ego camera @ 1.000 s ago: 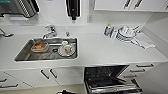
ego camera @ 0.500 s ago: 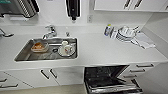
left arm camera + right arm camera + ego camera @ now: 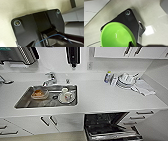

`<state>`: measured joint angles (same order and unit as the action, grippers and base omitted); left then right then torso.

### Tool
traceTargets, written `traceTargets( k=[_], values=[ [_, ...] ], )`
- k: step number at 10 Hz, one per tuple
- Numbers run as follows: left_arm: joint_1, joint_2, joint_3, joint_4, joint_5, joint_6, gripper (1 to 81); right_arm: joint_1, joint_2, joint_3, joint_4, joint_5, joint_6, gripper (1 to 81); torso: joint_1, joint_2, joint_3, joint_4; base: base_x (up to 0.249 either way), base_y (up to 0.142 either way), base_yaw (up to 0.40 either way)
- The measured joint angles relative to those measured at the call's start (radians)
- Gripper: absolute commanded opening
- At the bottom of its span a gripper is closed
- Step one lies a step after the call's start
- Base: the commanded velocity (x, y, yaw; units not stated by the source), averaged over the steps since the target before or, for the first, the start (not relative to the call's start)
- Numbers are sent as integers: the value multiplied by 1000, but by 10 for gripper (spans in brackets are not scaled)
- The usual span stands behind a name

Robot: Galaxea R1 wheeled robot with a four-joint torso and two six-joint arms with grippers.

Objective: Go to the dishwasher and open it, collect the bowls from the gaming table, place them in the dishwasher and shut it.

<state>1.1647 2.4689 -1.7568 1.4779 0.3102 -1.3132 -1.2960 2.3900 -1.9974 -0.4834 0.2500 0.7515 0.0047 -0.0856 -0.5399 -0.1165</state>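
The dishwasher [image 3: 107, 122] stands open under the white counter, its door folded down and a dark rack showing inside. A bright green bowl [image 3: 115, 35] sits close up in the right wrist view, above pale floor, with my right gripper [image 3: 132, 44] shut on its rim. In the left wrist view, pale floor and white cupboard fronts [image 3: 73, 18] lie beyond the robot's dark plate. The gaming table is out of view.
A steel sink [image 3: 30, 103] to the left of the dishwasher holds a cup on a plate [image 3: 66, 95] and a dish with something orange-brown [image 3: 38, 93]. Stacked plates [image 3: 125, 80], a bottle [image 3: 108, 77] and a cloth [image 3: 143, 88] sit on the counter's back right. White drawers [image 3: 141, 115] flank the dishwasher.
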Motion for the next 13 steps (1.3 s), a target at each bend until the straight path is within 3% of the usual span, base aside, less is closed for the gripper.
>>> traceTargets(
  k=[4,8,11,13],
  values=[
    [77,122,-387,14,-233,0,811,114,-160,164,0,-13,70,10,0,0,0,0,0,0,0],
    [123,262,-774,12,-464,1,811,264,-238,296,-1,-91,136,10,0,0,0,0,0,0,0],
    [173,361,-920,-20,-608,1,811,401,-249,374,-1,-180,163,10,0,0,0,0,0,0,0],
    [252,398,-929,-37,-651,1,811,503,-252,406,0,-258,174,10,0,0,0,0,0,0,0]
  ],
)
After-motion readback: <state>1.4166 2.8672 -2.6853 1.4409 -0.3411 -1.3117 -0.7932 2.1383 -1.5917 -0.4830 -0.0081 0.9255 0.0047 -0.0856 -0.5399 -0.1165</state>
